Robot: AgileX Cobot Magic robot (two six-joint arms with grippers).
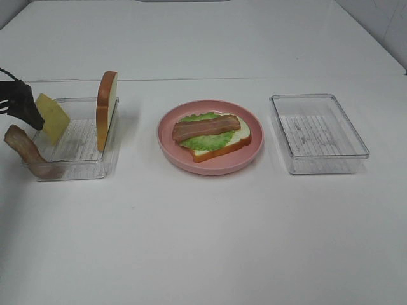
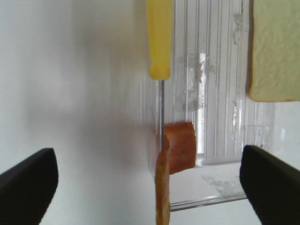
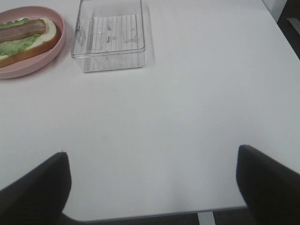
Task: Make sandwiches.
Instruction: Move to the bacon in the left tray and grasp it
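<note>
Sandwich (image 1: 213, 135) lies half-built on the pink plate (image 1: 210, 166), centre frame; our left gripper (image 2: 149, 159) gapes wide by the cheese (image 1: 52, 117), far left; right gripper (image 3: 152, 159) equally wide.

Left claw (image 2: 150, 180) and right claw (image 3: 152, 187): matte black, broad rounded fingertips (image 2: 28, 180). Thin black cable (image 1: 7, 72) on left arm.

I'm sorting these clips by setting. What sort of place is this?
Probably a lab or test bench rather than a real kitchen: a plain white table, a toy-looking bread slice standing on edge in a clear plastic tray, and a half-built sandwich on a pink plate.
</note>
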